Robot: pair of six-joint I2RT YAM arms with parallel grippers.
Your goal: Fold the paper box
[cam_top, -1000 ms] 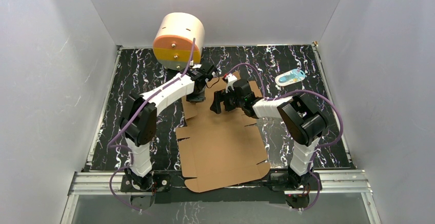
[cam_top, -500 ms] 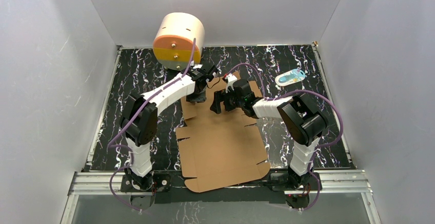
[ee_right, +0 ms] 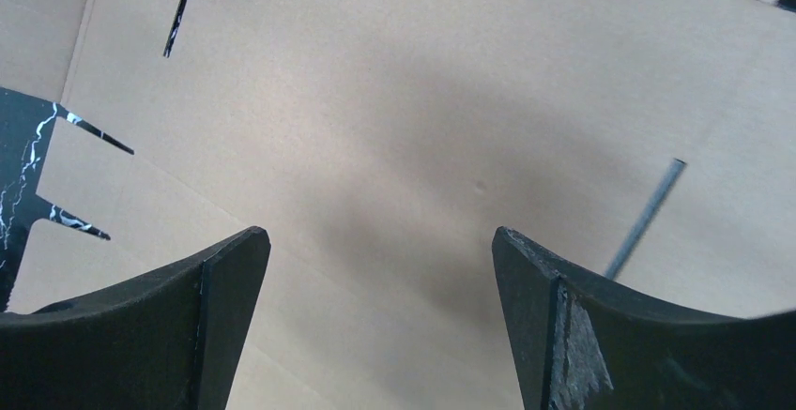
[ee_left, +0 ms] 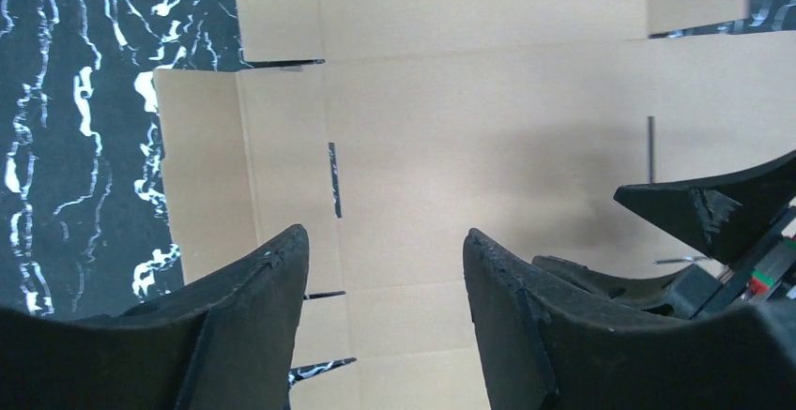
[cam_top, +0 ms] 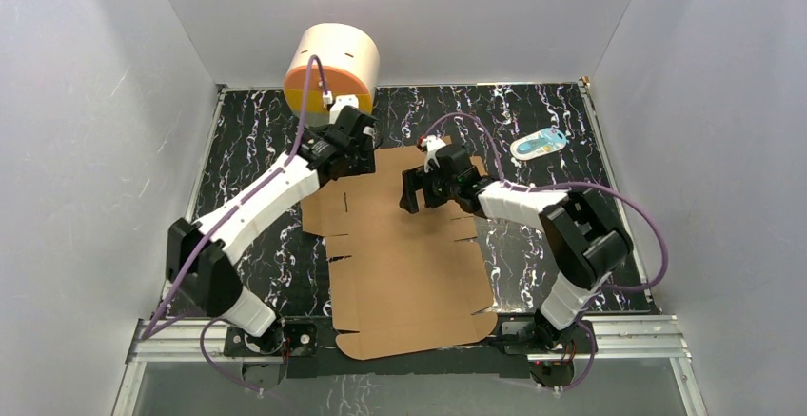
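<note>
The paper box point(cam_top: 409, 273) is a flat brown die-cut cardboard sheet with flaps and slots, lying on the black marbled table from the middle to the near edge. My left gripper point(cam_top: 360, 154) hovers over its far left part, open and empty; the left wrist view shows the sheet point(ee_left: 469, 100) below the spread gripper point(ee_left: 385, 236). My right gripper point(cam_top: 407, 192) is open and empty just above the sheet's far middle. Its wrist view shows bare cardboard point(ee_right: 422, 100) between the gripper's fingers point(ee_right: 380, 234). It also shows in the left wrist view point(ee_left: 695, 208).
A round cream drum with an orange and yellow front point(cam_top: 331, 69) stands at the far left, just behind my left gripper. A small blue and white object point(cam_top: 539, 143) lies at the far right. Grey walls enclose the table.
My left arm has swung out to the left and its gripper has risen towards the drum. The sheet's far left flap now lies flat and uncovered. The right gripper has barely moved.
</note>
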